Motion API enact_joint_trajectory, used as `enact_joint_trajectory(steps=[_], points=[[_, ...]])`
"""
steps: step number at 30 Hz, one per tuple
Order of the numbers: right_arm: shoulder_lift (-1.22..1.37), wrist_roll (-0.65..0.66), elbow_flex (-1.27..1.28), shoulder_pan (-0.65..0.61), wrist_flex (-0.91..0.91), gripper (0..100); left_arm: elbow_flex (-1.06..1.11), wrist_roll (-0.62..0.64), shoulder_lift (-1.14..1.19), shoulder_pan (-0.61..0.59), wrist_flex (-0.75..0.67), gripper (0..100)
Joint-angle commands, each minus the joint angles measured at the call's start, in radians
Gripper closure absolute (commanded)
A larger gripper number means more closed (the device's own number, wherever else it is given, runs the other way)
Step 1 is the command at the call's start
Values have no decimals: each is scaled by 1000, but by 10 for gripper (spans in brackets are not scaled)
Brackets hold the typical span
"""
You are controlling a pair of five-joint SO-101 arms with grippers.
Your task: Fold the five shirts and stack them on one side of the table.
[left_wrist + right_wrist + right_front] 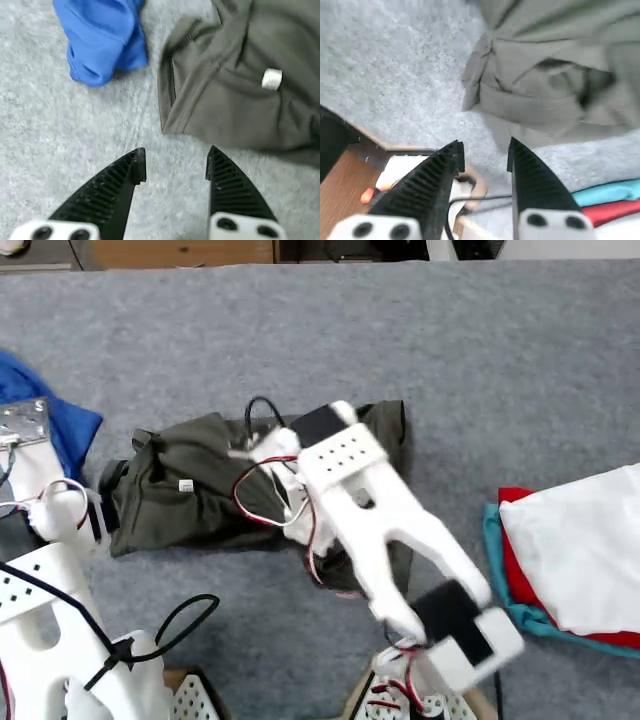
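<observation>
Right now both my pincers are empty and parted. My left pincer hangs over bare table, its tips well apart with nothing between them. The olive shirt lies crumpled in the middle of the table. Its nearest edge, a seamed corner, sits just ahead of my left tips and a little toward my right arm's side, close but not touching. From that corner the cloth runs lengthwise away from my left pincer toward my right one, so its long axis spans the gap between my two arms. The blue shirt lies farther ahead of my left pincer, on the outer side, near the olive shirt with a strip of table between them.

My right pincer is spread too, with a bunched fold of the olive shirt just beyond its tips. The stack, white over red over teal, lies well off on my right arm's outer side.

I judge my left pincer the nearer to a clean edge. A short push forward and inward should bring that corner between the tips, and the fold should then turn across the long axis.
</observation>
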Motion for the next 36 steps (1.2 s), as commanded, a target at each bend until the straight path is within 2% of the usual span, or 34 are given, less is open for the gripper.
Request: enact_joint_trajectory(steps=[1, 4, 8, 13, 17, 21, 28, 32, 36], points=[[-131, -63, -133, 71, -3, 832, -20, 98, 24, 0, -61, 775], [-97, -127, -220, 213, -78, 829, -80, 175, 125, 18, -89, 761], [67, -269, -317, 346, -158, 829, -229, 193, 355, 55, -29, 758], [308, -428, -495, 384, -199, 829, -448, 226, 642, 61, 38, 757], [513, -508, -624, 384, -232, 830, -621, 242, 816, 94, 127, 758], [710, -523, -750, 397, -224, 831, -753, 304, 926, 169, 192, 758], [943, -522, -960, 463, -222, 832, -916, 439, 1007, 316, 167, 760], [1007, -516, -1038, 458, -193, 832, -902, 446, 1115, 287, 49, 761], [1053, -522, -1115, 449, -140, 832, -907, 445, 1256, 204, 37, 761]])
